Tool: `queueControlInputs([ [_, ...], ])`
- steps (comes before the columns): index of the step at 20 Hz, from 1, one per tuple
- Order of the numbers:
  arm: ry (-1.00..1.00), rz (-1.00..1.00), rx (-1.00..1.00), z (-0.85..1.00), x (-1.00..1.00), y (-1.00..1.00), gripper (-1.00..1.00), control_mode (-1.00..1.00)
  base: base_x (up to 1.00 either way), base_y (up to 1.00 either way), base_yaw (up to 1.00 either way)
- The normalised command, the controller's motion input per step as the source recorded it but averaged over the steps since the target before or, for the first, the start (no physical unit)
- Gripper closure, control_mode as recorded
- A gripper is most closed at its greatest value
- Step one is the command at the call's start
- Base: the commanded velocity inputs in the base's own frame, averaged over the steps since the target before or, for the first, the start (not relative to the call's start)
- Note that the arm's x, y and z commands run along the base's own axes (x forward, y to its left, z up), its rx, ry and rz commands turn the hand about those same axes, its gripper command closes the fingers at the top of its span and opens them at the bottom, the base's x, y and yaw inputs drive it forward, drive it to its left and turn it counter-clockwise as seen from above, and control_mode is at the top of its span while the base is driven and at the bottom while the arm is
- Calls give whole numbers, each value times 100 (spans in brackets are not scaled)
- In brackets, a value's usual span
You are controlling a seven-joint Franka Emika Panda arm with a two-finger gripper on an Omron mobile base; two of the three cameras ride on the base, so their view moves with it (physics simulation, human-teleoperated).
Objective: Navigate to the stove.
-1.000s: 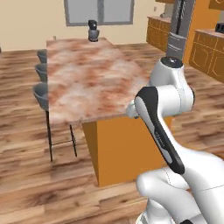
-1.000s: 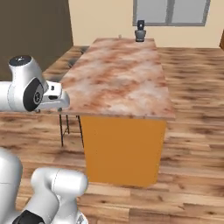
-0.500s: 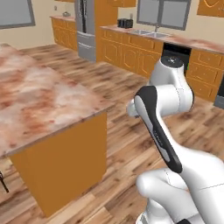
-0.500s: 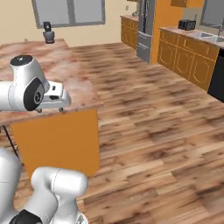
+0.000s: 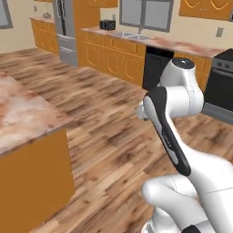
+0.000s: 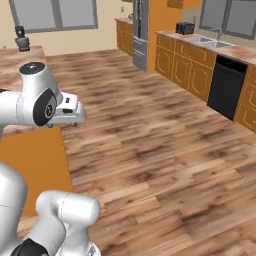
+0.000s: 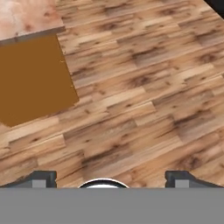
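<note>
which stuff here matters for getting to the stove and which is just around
For the job:
stove, at the far right of the left base view

Just around:
dishwasher
sink
toaster
fridge
kitchen island

One stove (image 5: 222, 79) is seen at the far right. One black dishwasher (image 6: 225, 86) is counted, one fridge (image 5: 65, 29) far left, one sink (image 5: 128, 34), one toaster (image 6: 185, 28), and one island desk (image 5: 25, 120) near left. Two fingers (image 7: 43, 179) are seen.

Wood plank floor (image 6: 165, 150) w/ orange island (image 5: 27, 150) standing on it.
</note>
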Motion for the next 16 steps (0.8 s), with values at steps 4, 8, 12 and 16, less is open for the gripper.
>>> queueControlInputs([
  [4, 0, 0, 0, 0, 0, 0, -100, 100, 71, -98, -56],
  [8, 0, 0, 0, 0, 0, 0, -100, 100, 99, -67, -56],
  [12, 0, 0, 0, 0, 0, 0, -100, 100, 100, -12, -48],
  [16, 0, 0, 0, 0, 0, 0, -100, 100, 100, 0, -33],
])
